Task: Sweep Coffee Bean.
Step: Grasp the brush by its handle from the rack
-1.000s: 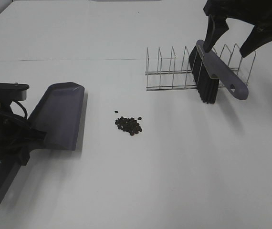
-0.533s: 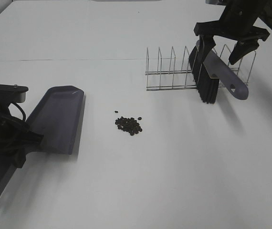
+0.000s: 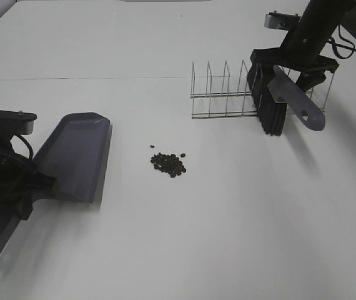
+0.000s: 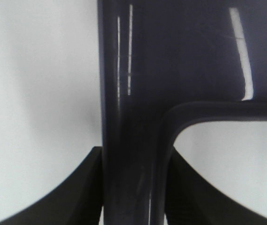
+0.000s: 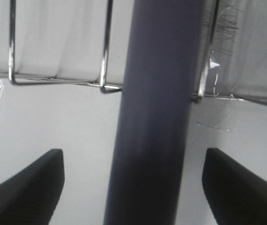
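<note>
One change: right gripper point(image 3: 285, 72) has dropped to the wire rack point(image 3: 218, 95), jaws spread astride the brush point(image 3: 303, 106) handle; left gripper point(image 4: 133, 187) pinches the dustpan point(image 3: 78, 150) handle; coffee beans point(image 3: 168, 164) lie well apart from the rack.

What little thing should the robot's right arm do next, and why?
Probably close the right end effector on the brush. Its jaws stand open on either side of the brush's handle, not gripping it, while the brush leans in the wire rack. The left end effector is shut on the dustpan, and the coffee beans lie unswept in a pile near it.
</note>
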`<state>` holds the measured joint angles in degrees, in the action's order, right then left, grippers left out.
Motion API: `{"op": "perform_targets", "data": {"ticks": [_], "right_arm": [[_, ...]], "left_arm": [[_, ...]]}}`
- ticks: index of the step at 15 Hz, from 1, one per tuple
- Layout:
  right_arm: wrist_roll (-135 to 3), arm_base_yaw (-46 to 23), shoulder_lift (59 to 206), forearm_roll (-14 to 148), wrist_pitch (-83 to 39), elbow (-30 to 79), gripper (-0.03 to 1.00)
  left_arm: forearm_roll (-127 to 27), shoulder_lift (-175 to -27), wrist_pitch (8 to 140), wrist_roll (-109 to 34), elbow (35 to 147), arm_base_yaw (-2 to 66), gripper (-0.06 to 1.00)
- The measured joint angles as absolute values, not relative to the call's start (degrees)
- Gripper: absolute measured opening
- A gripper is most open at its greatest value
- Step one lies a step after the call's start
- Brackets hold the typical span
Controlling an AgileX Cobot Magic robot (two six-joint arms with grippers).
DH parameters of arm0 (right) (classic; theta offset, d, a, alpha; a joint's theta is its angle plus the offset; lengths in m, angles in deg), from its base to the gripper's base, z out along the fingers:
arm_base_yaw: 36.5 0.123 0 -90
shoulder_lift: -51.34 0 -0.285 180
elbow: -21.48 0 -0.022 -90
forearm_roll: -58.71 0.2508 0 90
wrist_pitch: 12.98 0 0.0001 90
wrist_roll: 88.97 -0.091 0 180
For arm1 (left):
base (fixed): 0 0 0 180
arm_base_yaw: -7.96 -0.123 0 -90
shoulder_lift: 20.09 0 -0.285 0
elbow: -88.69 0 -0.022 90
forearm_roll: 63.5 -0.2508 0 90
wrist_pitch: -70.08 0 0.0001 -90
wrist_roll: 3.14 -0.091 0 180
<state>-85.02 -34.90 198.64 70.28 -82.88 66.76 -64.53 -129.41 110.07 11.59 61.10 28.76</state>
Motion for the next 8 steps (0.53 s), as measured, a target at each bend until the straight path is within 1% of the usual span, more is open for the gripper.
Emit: {"op": "perform_targets", "data": {"ticks": [3,8], "right_arm": [[-85.0,-34.9,199.3,70.4,-82.9,67.1,0.69],[-85.0,-34.9,201.3,70.5,-82.9,67.2,0.58]], "left_arm": [[-64.6,-129.4,110.1,11.6,61.1,28.8,0.31],[-64.9,-129.4,110.1,11.6,61.1,28.8,0.31]]}}
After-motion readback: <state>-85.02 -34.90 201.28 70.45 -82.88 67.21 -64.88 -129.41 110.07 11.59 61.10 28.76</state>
